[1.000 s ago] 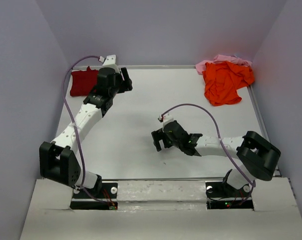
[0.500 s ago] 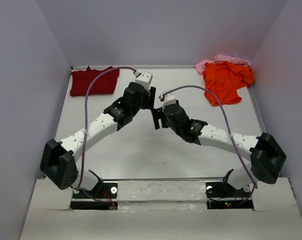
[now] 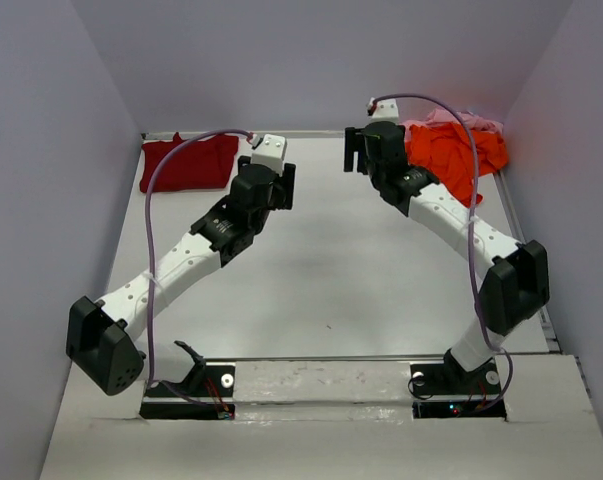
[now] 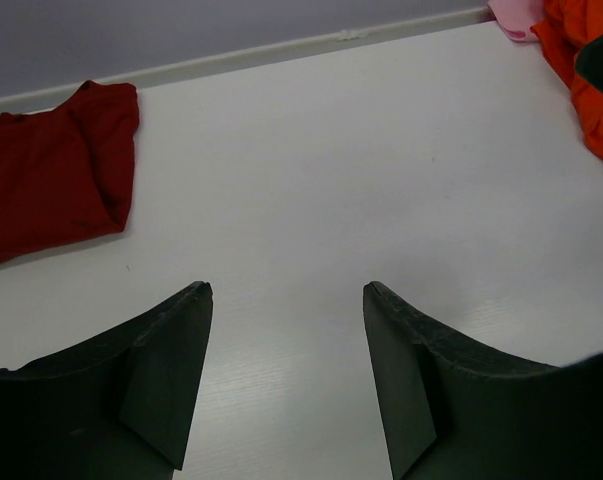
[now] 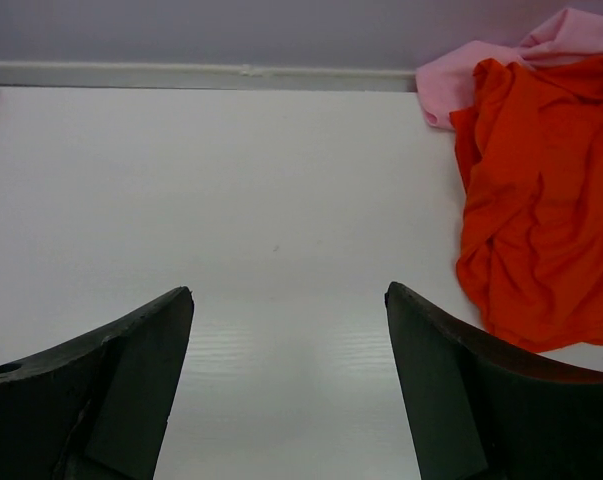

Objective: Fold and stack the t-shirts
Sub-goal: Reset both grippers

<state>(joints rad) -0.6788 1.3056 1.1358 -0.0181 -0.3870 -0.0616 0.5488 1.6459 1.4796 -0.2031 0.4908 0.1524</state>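
Crumpled orange shirt (image 5: 541,200) lies just right of the right arm's (image 3: 441,210) wide, empty jaws, its length running away from them; the left arm's (image 3: 181,265) jaws, a little narrower, sit farther off.

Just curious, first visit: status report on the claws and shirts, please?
Both open, empty: left gripper, right gripper. Folded maroon shirt far left; orange shirt crumpled over pink shirt, far right. No obstruction seen.

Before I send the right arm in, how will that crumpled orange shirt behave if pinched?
Probably floppy: the orange t-shirt lies in loose folds, so it should sag and unfurl. It lies over the pink t-shirt, so lifting may drag that along.
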